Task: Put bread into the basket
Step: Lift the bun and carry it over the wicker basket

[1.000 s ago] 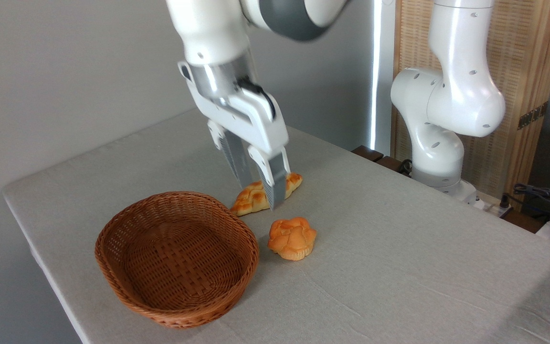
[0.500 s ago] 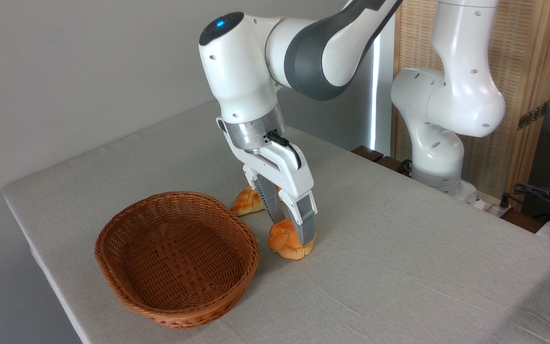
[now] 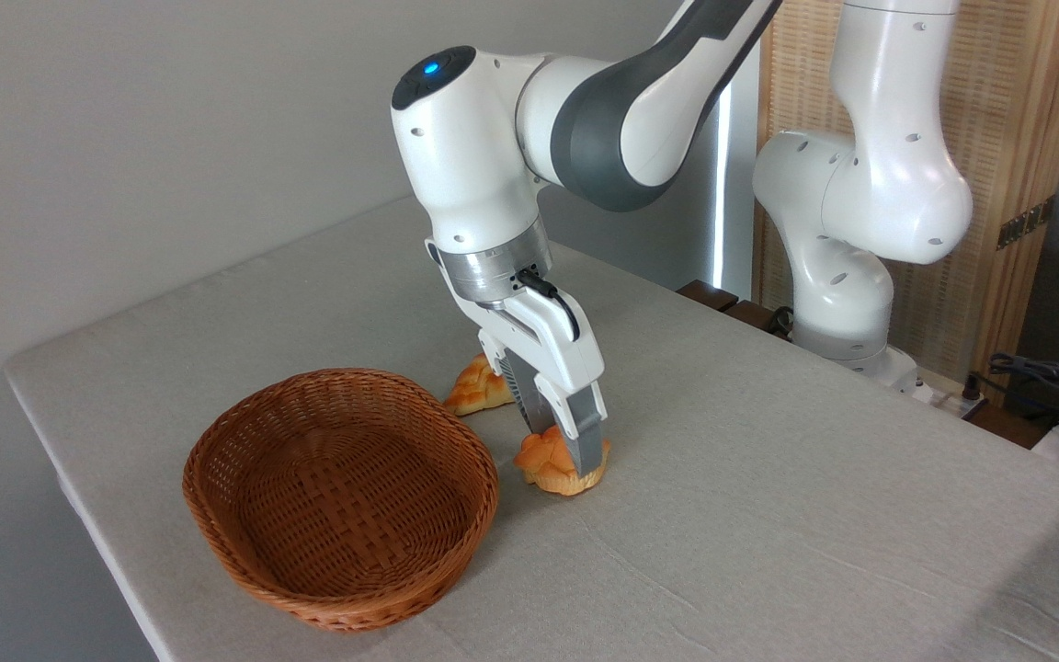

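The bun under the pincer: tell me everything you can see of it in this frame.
The bun is small, round and orange-golden, with a knobbly lobed top and a paler base; it looks like glossy baked bread. It sits on the grey table, just right of the basket, apart from its rim. The pincer has come down over it, one finger across its front, the other behind. Its right part is hidden. It does not look squeezed.

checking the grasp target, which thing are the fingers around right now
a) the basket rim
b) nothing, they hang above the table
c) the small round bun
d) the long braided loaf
c: the gripper has its fingers down either side of the small round bun, beside the basket; the braided loaf lies untouched behind.
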Controlling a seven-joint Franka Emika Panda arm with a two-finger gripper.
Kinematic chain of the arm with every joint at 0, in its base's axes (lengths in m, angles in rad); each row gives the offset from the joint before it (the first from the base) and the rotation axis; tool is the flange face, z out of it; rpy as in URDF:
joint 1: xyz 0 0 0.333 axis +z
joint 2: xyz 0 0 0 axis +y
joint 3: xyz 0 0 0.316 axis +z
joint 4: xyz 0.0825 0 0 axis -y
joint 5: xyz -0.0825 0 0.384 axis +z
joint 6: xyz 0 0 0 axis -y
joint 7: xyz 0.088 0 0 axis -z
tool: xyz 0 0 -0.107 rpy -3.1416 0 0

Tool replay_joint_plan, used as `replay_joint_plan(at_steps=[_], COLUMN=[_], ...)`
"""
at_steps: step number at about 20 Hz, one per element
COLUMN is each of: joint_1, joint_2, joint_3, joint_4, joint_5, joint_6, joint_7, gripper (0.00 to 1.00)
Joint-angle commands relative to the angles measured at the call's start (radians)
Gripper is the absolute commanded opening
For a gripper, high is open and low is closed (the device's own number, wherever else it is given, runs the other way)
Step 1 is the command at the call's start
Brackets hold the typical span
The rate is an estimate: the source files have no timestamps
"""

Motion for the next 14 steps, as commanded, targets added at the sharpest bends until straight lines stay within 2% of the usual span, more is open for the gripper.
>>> replay_joint_plan(at_steps=[1,5,8,12,14], joint_1=[-0.003,-0.004,-0.003,-0.004,-0.003], joint_2=[-0.001,-0.003,-0.003,0.043,0.065], joint_3=[0.004,0.001,0.0,0.01,0.015], joint_4=[-0.021,-0.006,0.128,0.285,0.331], joint_5=[0.016,0.014,0.0,-0.027,-0.044], joint_6=[0.022,-0.002,-0.128,-0.125,-0.081], joint_7=[0.019,0.02,0.034,0.141,0.202], gripper=[0.13,0.13,0.14,0.14,0.14])
